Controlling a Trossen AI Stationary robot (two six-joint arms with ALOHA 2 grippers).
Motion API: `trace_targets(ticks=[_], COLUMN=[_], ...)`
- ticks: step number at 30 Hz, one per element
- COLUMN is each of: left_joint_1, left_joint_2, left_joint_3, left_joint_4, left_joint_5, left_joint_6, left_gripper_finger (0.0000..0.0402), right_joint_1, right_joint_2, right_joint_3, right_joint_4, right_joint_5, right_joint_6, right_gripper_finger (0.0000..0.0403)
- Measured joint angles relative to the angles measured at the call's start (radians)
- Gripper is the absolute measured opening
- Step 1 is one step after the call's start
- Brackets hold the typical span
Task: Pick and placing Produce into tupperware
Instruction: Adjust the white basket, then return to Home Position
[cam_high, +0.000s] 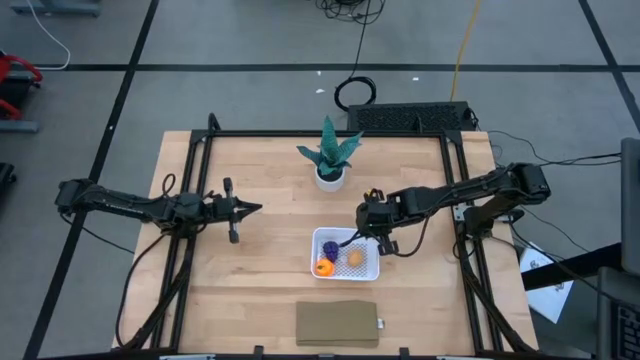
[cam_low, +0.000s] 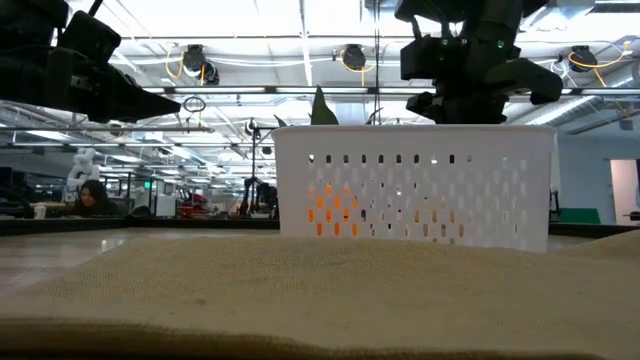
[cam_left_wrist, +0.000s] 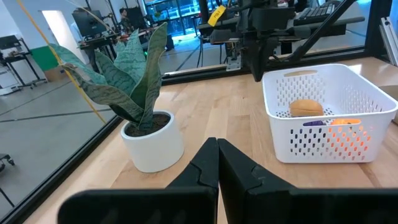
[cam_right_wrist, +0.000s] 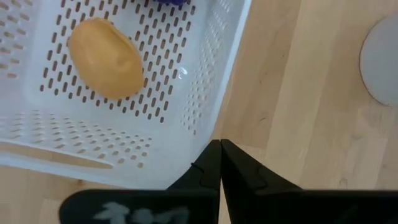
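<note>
A wooden table (cam_high: 260, 270) was seen from above, with 2 dark robot arms reaching in from either side. A white rectangular tupperware (cam_high: 346, 254) sat right of the table's middle, with all 3 toy pieces inside. The round orange piece (cam_high: 323, 267) lay in its near left corner. The dark purple piece (cam_high: 330, 247) lay just beyond it, toward the far left corner. The tan-yellow oval piece (cam_high: 354, 258) lay to their right, its long axis running roughly near to far.

The right gripper (cam_high: 364, 232) hovered over the tupperware's far right corner, its fingers (cam_right_wrist: 214, 163) pressed together and holding nothing. The left gripper (cam_high: 252, 208) waited well to the left of the tupperware, pointing right, its fingers (cam_left_wrist: 214, 163) also together and empty.

A teal potted plant (cam_high: 330, 158) stood at the far side of the table. A flat brown slab (cam_high: 338, 324) lay at the near edge.
</note>
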Motion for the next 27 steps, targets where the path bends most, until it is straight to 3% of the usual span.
trace_targets(ticks=[9, 27], left_joint_1=[0.000, 0.000], left_joint_2=[0.000, 0.000], left_joint_3=[0.000, 0.000], left_joint_4=[0.002, 0.010], left_joint_5=[0.000, -0.015], left_joint_6=[-0.004, -0.001], left_gripper_finger=[0.0001, 0.0001], right_joint_1=[0.000, 0.010], right_joint_2=[-0.022, -0.293], right_joint_3=[0.000, 0.001], right_joint_4=[0.046, 0.166], right_joint_5=[0.029, -0.027], right_joint_6=[-0.033, -0.053], right_gripper_finger=[0.0000, 0.0000])
